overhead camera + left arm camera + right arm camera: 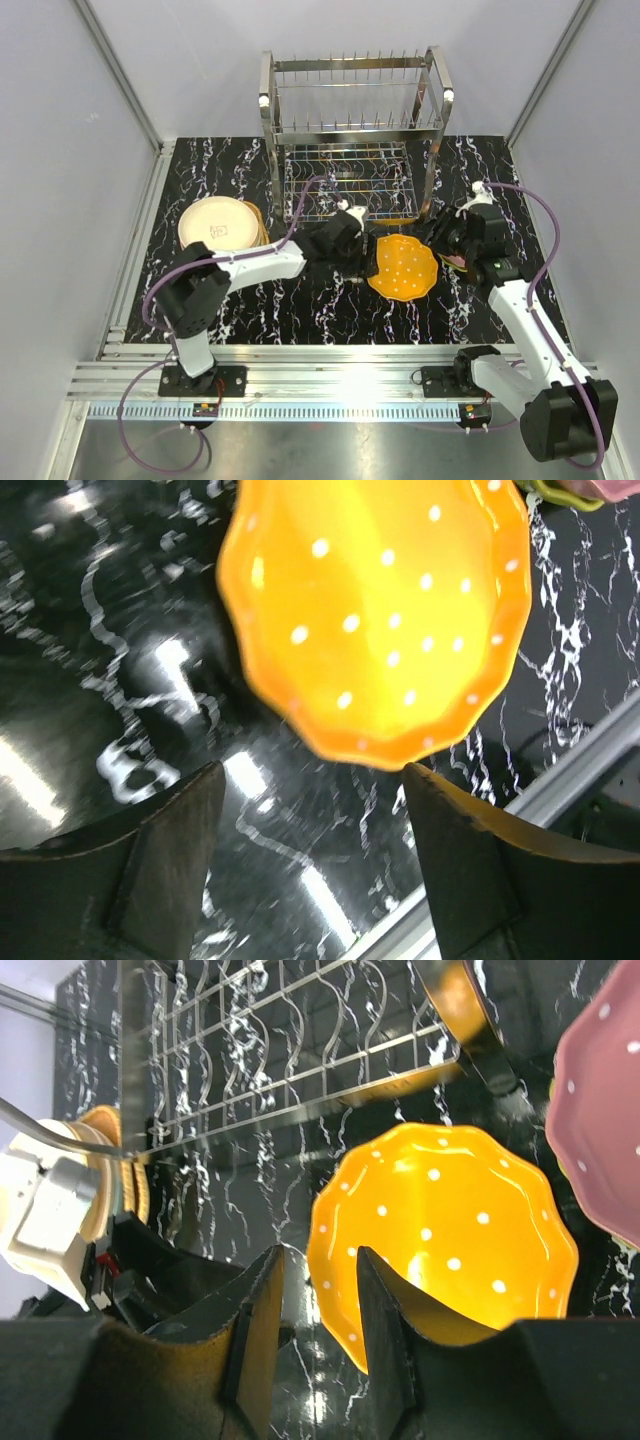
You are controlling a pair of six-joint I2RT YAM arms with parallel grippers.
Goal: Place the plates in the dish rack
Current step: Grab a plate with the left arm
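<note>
Plates are sitting in three spots on the black marbled table (300, 310). An orange plate (403, 268) with white dots is lying flat at the centre, just near of the dish rack (350, 110), which is standing at the far edge. A stack topped by a cream plate (218, 222) is resting to the left, and a pink plate (600, 1110) with dots is lying at the right, close to the orange one. The left gripper (315, 780) is hovering at the orange plate's left rim, its fingers (190, 820) standing wide apart and holding nothing. The right gripper (320, 1260) is hanging by the plate's right rim, its fingers showing a narrow gap and gripping nothing.
</note>
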